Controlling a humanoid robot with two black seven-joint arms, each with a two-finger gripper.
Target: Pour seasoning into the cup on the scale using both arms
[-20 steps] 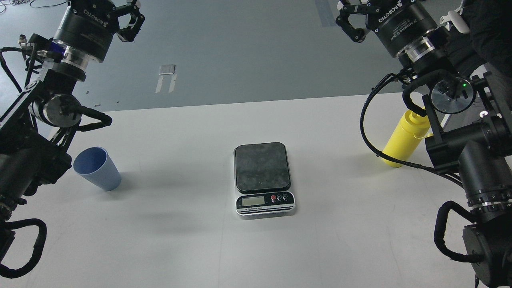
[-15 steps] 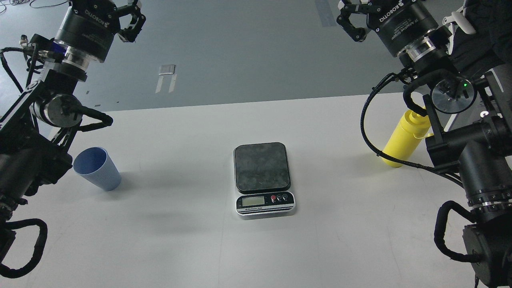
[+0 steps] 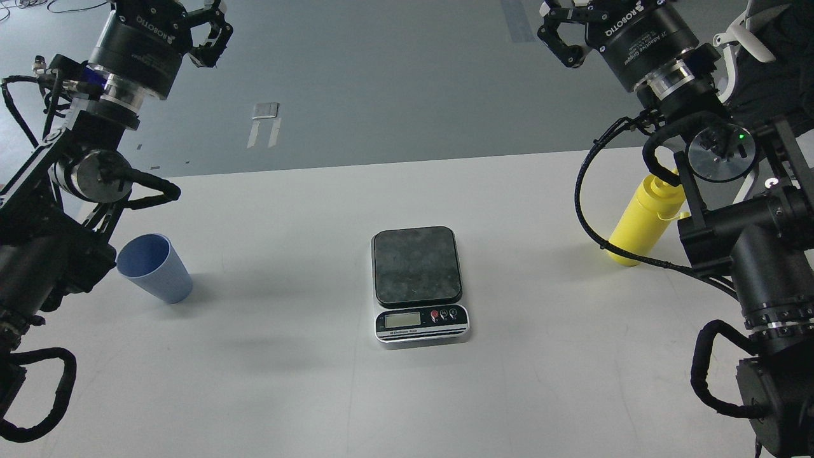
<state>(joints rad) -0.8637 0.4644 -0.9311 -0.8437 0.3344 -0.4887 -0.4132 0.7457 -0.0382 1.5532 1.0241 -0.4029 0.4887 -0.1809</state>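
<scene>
The light blue cup stands upright on the white table at the left, below my left arm. The scale sits in the middle of the table, its black platform bare and its display facing me. The yellow seasoning bottle stands at the right, its top partly hidden behind my right arm's cable. My left gripper is raised high at the top left, open and empty, far above the cup. My right gripper is raised at the top right, open and empty, above and behind the bottle.
Grey floor with a small tape mark lies beyond the table's far edge. My right arm's thick links crowd the right side next to the bottle. Bare table surface lies around the scale and at the front.
</scene>
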